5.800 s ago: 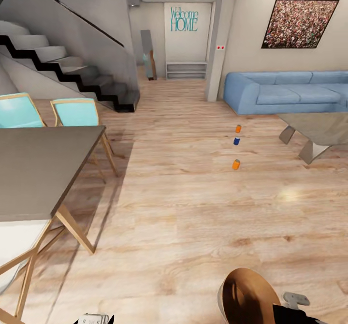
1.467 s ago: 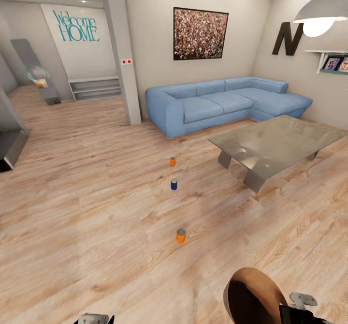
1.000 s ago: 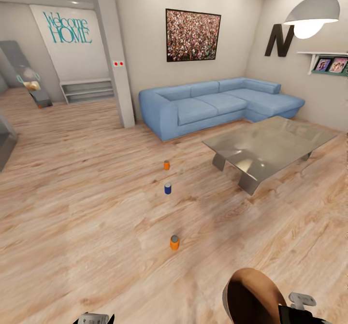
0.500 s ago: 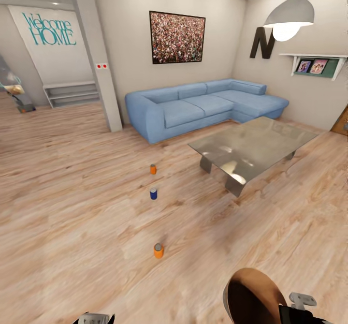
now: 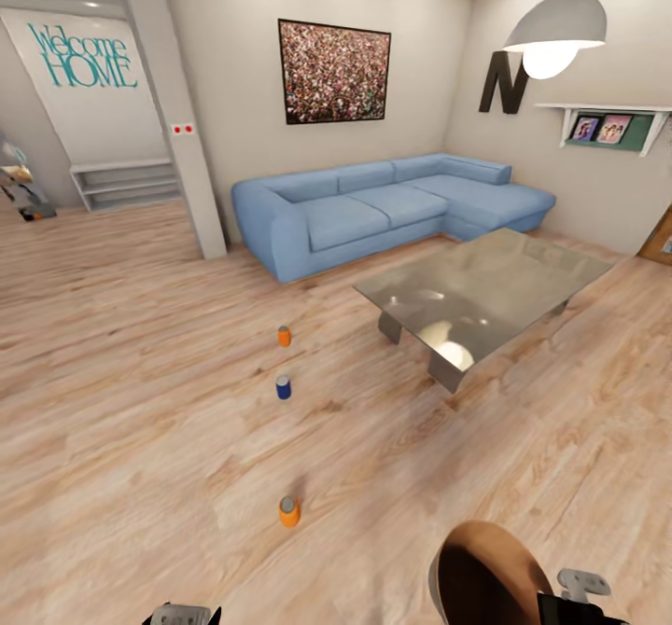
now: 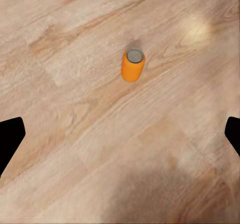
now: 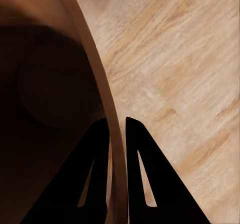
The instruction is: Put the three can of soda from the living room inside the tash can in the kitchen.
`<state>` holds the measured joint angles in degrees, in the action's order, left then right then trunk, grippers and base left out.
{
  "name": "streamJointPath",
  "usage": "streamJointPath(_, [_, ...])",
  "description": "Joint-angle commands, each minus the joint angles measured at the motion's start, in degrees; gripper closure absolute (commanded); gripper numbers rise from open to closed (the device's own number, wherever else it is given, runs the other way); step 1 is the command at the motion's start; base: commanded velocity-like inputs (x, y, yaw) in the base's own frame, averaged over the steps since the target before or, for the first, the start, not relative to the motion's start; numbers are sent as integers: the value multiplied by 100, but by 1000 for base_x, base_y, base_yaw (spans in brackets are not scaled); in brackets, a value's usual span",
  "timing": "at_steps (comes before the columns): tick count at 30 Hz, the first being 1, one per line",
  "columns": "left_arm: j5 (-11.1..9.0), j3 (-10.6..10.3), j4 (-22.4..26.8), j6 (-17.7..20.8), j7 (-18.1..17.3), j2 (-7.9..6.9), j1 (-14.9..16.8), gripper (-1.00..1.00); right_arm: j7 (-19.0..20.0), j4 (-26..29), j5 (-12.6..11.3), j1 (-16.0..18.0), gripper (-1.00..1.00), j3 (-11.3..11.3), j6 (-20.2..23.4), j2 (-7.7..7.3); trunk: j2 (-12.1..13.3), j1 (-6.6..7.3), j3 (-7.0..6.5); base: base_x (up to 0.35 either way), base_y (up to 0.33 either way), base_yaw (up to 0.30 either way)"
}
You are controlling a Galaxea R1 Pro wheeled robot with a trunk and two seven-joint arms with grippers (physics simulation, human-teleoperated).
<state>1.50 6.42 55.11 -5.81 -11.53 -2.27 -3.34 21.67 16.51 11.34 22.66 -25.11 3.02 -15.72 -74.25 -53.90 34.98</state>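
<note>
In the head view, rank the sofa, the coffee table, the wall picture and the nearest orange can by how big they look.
1. Sofa
2. Coffee table, close behind
3. Wall picture
4. Nearest orange can

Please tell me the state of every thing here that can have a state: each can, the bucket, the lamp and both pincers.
Near orange can: upright on the floor, free.
Blue can: upright, free.
Far orange can: upright, free.
Trash can: held by its rim, empty.
Pendant lamp: lit.
Left pincer: open, empty.
Right pincer: shut on the trash can's rim.

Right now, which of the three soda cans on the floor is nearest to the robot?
The orange can, standing alone nearest the view's bottom edge; the blue can and the other orange one stand farther, toward the sofa.
</note>
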Motion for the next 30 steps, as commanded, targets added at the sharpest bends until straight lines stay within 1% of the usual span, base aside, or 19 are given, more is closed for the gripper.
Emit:
streamJointPath(1, [0, 0, 0, 0, -1, -1, 0, -100, 31, 2, -37, 2, 100, -16, 9, 1, 0, 0, 0, 320, -10, -156])
streamJointPath(21, [5, -1, 3, 0, -8, -2, 0, -100, 31, 9, -44, -16, 100, -32, 21, -1, 0, 0, 0, 325, -1, -234])
streamJointPath(25, [-4, 0, 1, -4, -4, -2, -1, -100, 31, 3, -44, -16, 100, -29, 19, 6, 0, 0, 0, 282, 0, -74])
streamJointPath(30, [-8, 3, 4, -7, 0, 4, 0, -100, 31, 0, -40, -16, 100, -25, 23, 22, 0, 0, 0, 65, 0, -12])
